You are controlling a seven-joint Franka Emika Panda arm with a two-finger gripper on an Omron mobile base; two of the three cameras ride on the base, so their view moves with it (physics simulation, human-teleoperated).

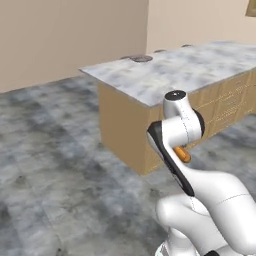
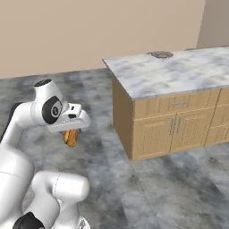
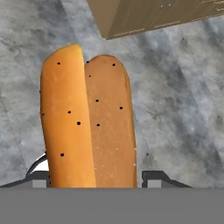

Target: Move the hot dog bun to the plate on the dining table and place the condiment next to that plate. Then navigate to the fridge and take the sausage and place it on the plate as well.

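Orange-brown and speckled with dark seeds, the hot dog bun (image 3: pixel 87 122) hangs clamped in the robot's gripper (image 3: pixel 94 177), its two long rounded halves parted by a lengthwise split, one half brighter orange, the other a duller brown. In the hand view a dark fingertip (image 3: pixel 155 178) shows at about 4 o'clock of the bun and another at about 8 o'clock, pressed against its sides, so the hand is grasping the bun and nothing else. From the right base view the bun (image 2: pixel 70 137) dangles below the white hand at roughly 9 o'clock of the frame, well above the floor (image 2: pixel 179 188), which is laid in mottled grey stone with cloudy veining. From the left base view a sliver of the bun (image 1: pixel 183 154) peeks out behind the glossy white arm at about 4 o'clock.

Ahead stands the dining table (image 1: pixel 200 70), a long island with a white, grey-veined marble top and a tan wood base whose panelled cabinet doors carry slim vertical handles. Its near corner sits at about 12 o'clock in the hand view. On the far edge of the marble lies the plate (image 2: pixel 161 54), round, flat and grey-brown, at about 1 o'clock in the right base view. Plain beige walls close the room behind
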